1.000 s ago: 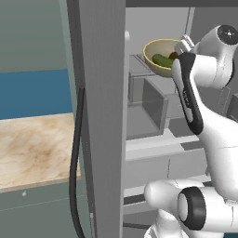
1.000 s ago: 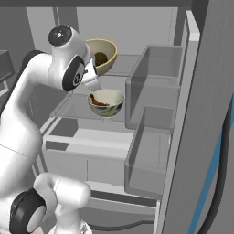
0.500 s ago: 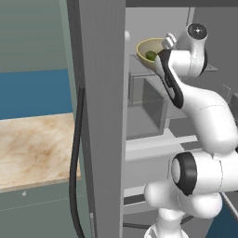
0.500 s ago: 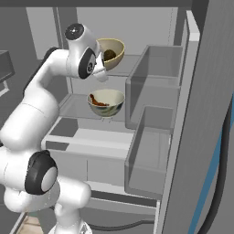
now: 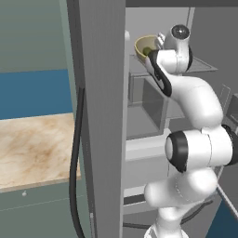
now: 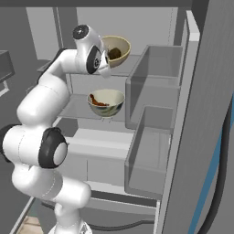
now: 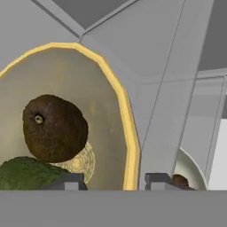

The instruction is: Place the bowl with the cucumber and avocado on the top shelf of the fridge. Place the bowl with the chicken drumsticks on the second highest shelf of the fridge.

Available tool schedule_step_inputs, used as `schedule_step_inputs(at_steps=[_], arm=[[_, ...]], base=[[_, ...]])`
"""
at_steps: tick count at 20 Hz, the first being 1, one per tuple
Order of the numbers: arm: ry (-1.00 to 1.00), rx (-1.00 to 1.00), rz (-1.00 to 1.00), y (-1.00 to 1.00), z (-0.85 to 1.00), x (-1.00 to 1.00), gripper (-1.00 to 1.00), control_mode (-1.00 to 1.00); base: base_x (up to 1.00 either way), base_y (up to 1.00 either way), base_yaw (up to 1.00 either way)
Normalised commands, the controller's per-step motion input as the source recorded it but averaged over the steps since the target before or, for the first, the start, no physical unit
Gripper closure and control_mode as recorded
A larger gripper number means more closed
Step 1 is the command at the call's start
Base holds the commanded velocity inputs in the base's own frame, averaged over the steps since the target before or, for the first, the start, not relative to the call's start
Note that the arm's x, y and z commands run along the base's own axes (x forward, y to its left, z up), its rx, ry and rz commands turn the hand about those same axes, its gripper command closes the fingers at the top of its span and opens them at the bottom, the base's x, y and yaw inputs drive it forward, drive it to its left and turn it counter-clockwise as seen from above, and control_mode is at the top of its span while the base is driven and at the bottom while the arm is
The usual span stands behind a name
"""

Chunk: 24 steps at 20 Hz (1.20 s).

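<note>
Fridge (image 6: 192, 114) top shelf (image 6: 130, 61) bears the bowl with the cucumber and avocado (image 7: 66, 119), its rim between tool (image 7: 113, 179) fingertips.

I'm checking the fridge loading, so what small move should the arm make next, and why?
Probably draw the gripper straight back. The bowl with the cucumber and avocado sits on the top shelf, its rim lies between parted fingertips, and the bowl with the chicken drumsticks sits below.

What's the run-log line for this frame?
stage: releasing | gripper: open astride bowl rim | bowl with the cucumber and avocado: on top shelf | bowl with the chicken drumsticks: shelf below
</note>
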Motion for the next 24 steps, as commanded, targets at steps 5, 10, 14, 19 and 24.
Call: schedule_step_inputs(at_steps=[5, 10, 14, 19, 24], arm=[[-0.17, 0.00, -0.04, -0.01, 0.47, -0.71, -1.00, -1.00], [-0.34, 0.00, -0.03, 0.00, 0.29, -1.00, -1.00, -1.00], [-0.30, -0.01, 0.00, 0.00, -0.50, -1.00, -1.00, -1.00], [-0.08, 0.00, 0.00, 0.00, -0.12, -1.00, -1.00, -1.00], [0.00, 0.00, 0.00, 0.01, 0.13, -1.00, -1.00, -1.00]], base=[[0.00, 0.00, 0.00], [0.00, 0.00, 0.00], [0.00, 0.00, 0.00], [0.00, 0.00, 0.00], [0.00, 0.00, 0.00]])
